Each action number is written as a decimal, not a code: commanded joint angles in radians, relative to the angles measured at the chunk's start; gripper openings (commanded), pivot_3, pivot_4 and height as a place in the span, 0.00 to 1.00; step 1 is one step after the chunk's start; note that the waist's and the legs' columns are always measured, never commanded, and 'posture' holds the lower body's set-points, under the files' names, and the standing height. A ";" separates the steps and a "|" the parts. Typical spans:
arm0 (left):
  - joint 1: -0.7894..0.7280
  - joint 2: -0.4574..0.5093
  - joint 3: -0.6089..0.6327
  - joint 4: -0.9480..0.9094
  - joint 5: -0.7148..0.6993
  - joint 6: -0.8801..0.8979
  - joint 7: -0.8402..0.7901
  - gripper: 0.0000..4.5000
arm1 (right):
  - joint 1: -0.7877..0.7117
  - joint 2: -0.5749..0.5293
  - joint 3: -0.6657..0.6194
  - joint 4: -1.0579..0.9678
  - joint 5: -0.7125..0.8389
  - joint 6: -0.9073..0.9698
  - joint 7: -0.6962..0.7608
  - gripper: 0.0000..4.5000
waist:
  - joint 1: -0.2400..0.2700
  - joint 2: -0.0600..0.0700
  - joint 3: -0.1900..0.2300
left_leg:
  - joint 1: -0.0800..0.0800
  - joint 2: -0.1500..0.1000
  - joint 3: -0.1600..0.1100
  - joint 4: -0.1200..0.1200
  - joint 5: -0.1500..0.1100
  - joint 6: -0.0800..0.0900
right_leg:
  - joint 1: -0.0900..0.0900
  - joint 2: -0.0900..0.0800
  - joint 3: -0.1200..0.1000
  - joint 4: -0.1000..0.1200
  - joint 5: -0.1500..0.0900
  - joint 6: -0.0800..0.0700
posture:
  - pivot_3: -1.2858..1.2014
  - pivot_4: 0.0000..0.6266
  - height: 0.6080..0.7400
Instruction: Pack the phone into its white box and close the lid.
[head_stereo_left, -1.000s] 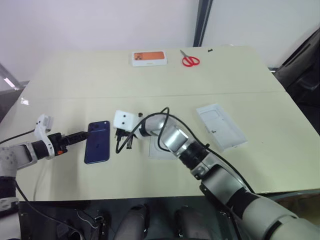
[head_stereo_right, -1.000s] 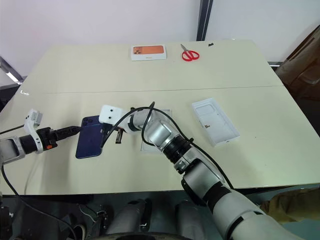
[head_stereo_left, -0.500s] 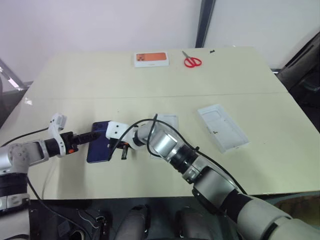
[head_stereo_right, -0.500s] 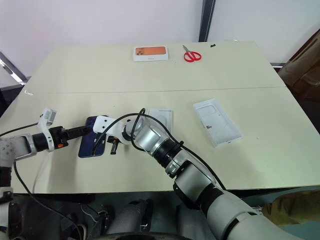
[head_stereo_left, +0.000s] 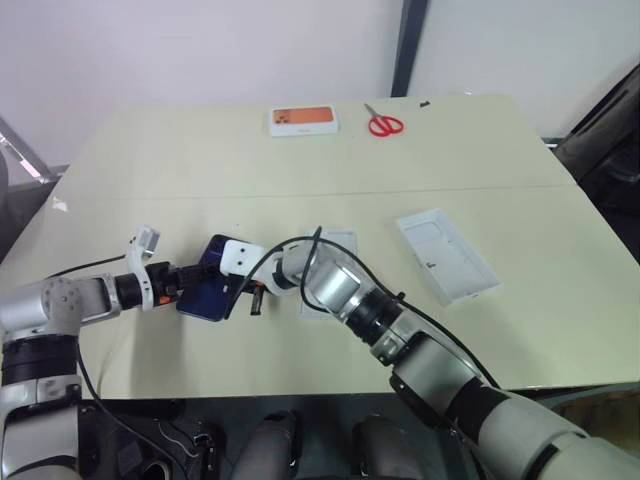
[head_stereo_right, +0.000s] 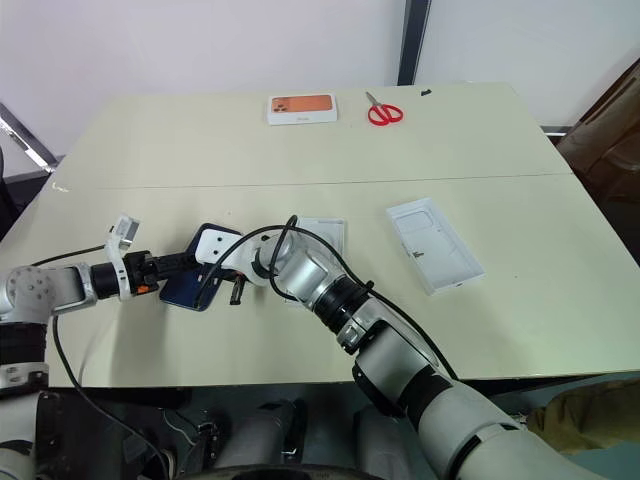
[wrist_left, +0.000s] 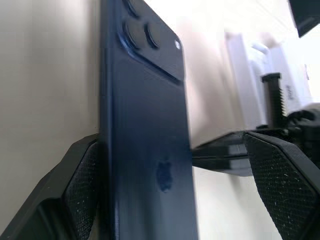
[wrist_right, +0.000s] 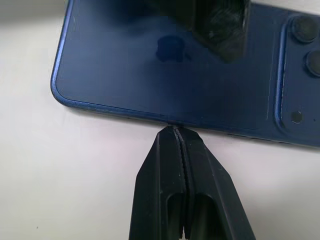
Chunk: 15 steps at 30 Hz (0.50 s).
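Observation:
The dark navy phone (head_stereo_left: 208, 291) lies back-up on the table at the front left, its camera cluster (wrist_left: 150, 35) at the far end. My left gripper (head_stereo_left: 186, 283) is open and straddles the phone. One finger (wrist_left: 82, 187) lies against the phone's side and the other finger (wrist_left: 282, 185) stands well clear. My right gripper (wrist_right: 174, 131) is shut, with its tip touching the phone's long edge. The white box (head_stereo_left: 335, 240) lies just behind my right arm, partly hidden by it. The lid (head_stereo_left: 446, 255) lies open side up at the right.
A small white carton with an orange phone picture (head_stereo_left: 302, 119) and red scissors (head_stereo_left: 381, 124) lie at the table's far edge. Cables (head_stereo_left: 300, 262) loop around my right wrist over the phone's area.
My left gripper has moved right and now straddles the phone. The phone has turned and sits askew. My right gripper has come down to the phone's edge.

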 joint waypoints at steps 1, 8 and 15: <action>0.027 -0.045 -0.085 0.039 0.007 0.048 -0.002 0.98 | 0.000 -0.006 0.008 -0.011 -0.017 -0.014 -0.007 0.01 | 0.001 0.000 0.000 | 0.000 0.000 0.000 0.000 0.000 0.000 | 0.000 0.000 0.000 0.000 0.000 0.000 | 0.52 0.24 0.95; 0.024 -0.051 -0.053 0.054 0.007 0.047 0.007 0.92 | 0.010 -0.013 0.013 -0.015 -0.023 -0.026 -0.004 0.00 | 0.001 0.000 0.000 | 0.000 0.000 0.000 0.000 0.000 0.000 | 0.000 0.000 0.000 0.000 0.000 0.000 | 0.52 0.24 0.95; 0.026 -0.038 -0.044 0.053 -0.005 0.067 0.005 0.48 | 0.017 -0.020 0.020 -0.022 -0.028 -0.029 0.001 0.00 | -0.002 0.000 0.000 | 0.000 0.000 0.000 0.000 0.000 0.000 | 0.000 0.000 0.000 0.000 0.000 0.000 | 0.52 0.24 0.95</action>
